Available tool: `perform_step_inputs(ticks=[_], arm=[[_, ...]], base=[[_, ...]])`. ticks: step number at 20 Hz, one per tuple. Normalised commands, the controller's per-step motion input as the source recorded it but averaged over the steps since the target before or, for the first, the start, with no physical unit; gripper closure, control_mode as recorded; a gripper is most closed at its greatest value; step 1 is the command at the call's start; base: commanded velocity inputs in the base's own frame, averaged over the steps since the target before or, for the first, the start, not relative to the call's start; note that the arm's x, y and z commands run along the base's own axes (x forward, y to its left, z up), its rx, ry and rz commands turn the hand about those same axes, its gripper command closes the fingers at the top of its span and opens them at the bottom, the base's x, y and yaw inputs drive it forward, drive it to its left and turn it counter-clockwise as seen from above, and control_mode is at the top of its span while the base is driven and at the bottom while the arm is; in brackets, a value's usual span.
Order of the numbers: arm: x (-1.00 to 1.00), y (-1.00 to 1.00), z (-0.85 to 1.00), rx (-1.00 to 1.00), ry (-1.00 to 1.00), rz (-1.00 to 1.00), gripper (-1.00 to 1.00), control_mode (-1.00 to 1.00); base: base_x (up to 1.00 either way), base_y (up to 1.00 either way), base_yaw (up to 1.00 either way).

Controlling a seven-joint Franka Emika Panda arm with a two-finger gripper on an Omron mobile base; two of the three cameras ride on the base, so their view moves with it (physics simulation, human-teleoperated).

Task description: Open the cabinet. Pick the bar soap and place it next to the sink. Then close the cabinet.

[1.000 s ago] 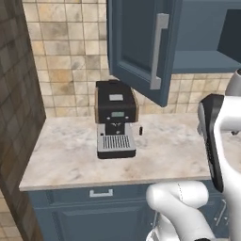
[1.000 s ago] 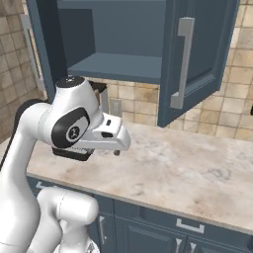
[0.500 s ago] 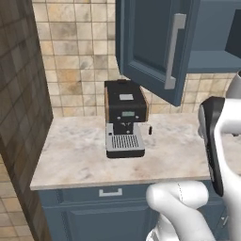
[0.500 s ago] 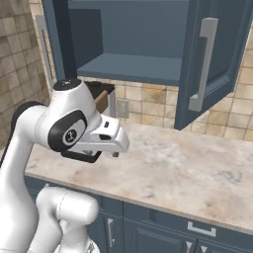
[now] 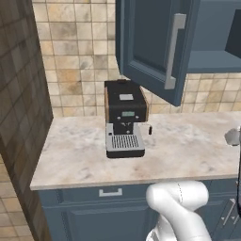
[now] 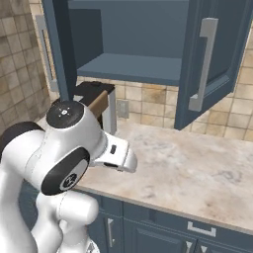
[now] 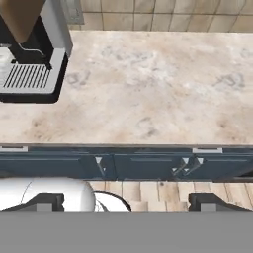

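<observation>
My gripper [image 7: 123, 202] is spread wide, empty; the cabinet [image 6: 138, 69] gapes; I should reach level onto its shelf [image 6: 129, 67], seeking the soap.

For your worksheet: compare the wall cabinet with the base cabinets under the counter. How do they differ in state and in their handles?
The wall cabinet stands open, its doors swung out; the base cabinets are shut. The wall cabinet door carries a long vertical silver bar handle; the base cabinets' drawer has a short horizontal pull. Both are dark blue.
</observation>
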Motion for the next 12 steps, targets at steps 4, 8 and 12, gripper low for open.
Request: perform_step_inputs(ticks=[4,8,12], arm=[[-0.58,-0.72,0.69,0.19,-0.31,-0.01,-1.0,-1.0],[-0.01,-0.92,0.88,0.22,-0.19,0.0,-1.0,-1.0],[0.29,-0.9,0.82,0.21,-0.25,0.0,-1.0,-1.0]], base=[[0.0,0.0,0.0],[0.0,0.0,0.0],[0.0,0.0,0.0]])
